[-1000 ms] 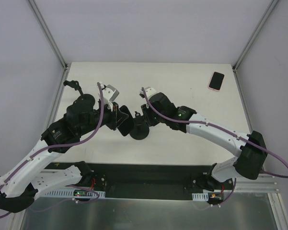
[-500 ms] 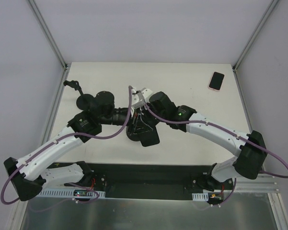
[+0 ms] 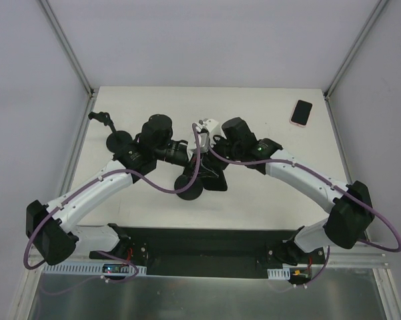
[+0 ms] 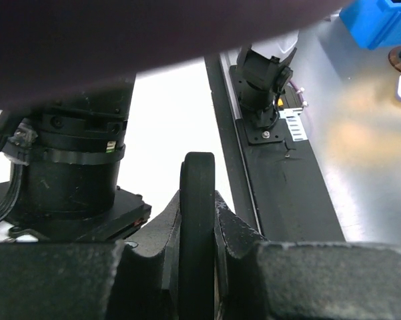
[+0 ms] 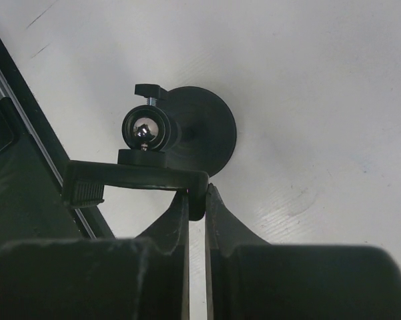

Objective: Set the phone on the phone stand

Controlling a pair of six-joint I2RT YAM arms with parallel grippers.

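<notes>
Another phone [image 3: 301, 112], pink-cased with a dark screen, lies flat at the table's far right, away from both arms. The black phone stand [image 3: 199, 184] is mid-table between the grippers. My left gripper [image 3: 187, 175] is shut on a flat black phone, seen edge-on between its jaws in the left wrist view [image 4: 197, 200]. My right gripper [image 3: 217, 175] is shut on one end of the stand's cradle bar [image 5: 135, 179] in the right wrist view [image 5: 197, 193]. The round base [image 5: 210, 130] and the ball joint [image 5: 144, 130] show beyond it.
A second black item with a round foot [image 3: 117, 141] and a thin jointed arm [image 3: 101, 119] stands at the far left. The right arm's base mount [image 4: 263, 87] and the black front rail [image 4: 280, 187] lie at the near edge. A blue box [image 4: 380, 20] sits beyond the table.
My left forearm has swung right across the table and its wrist has turned. The black phone in my left gripper is now right of the stand's round base. The pink-cased phone has not moved.
</notes>
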